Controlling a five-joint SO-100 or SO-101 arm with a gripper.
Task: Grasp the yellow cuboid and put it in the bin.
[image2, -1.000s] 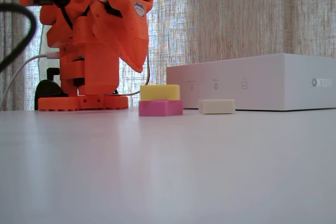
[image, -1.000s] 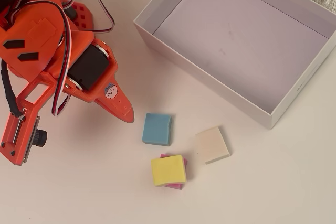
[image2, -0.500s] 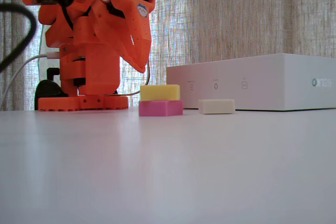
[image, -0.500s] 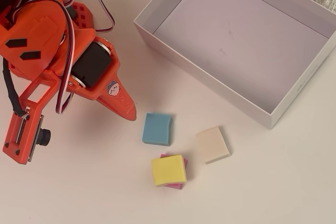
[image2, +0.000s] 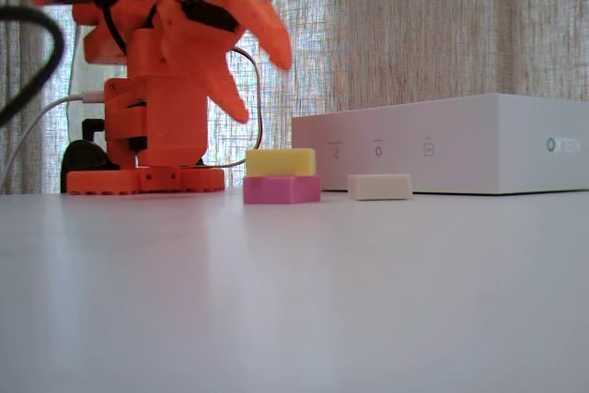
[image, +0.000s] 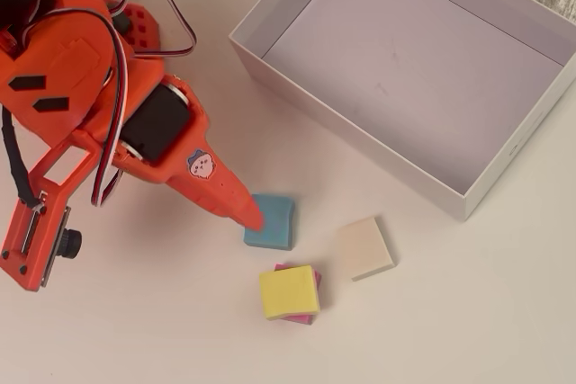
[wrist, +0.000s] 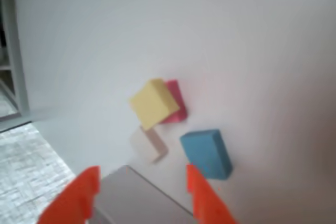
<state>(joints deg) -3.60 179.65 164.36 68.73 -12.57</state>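
Observation:
The yellow cuboid [image: 289, 291] lies on top of a pink block [image: 300, 317] on the table; the stack also shows in the fixed view, yellow [image2: 281, 162] over pink [image2: 282, 190]. The bin [image: 360, 152] stands at the upper right, empty. My orange gripper [image: 252, 216] is raised above the table, its tip over the left edge of a blue block [image: 270, 221], up and left of the yellow cuboid. In the wrist view the gripper [wrist: 142, 170] is open and empty, with the yellow cuboid [wrist: 153, 103] beyond the fingertips. In the fixed view the gripper [image2: 260, 87] hangs well above the blocks.
A cream block [image: 364, 247] lies right of the blue block, between the stack and the bin's near wall [image2: 442, 143]. The arm's base [image2: 147, 179] stands at the left. The table around the blocks is bare.

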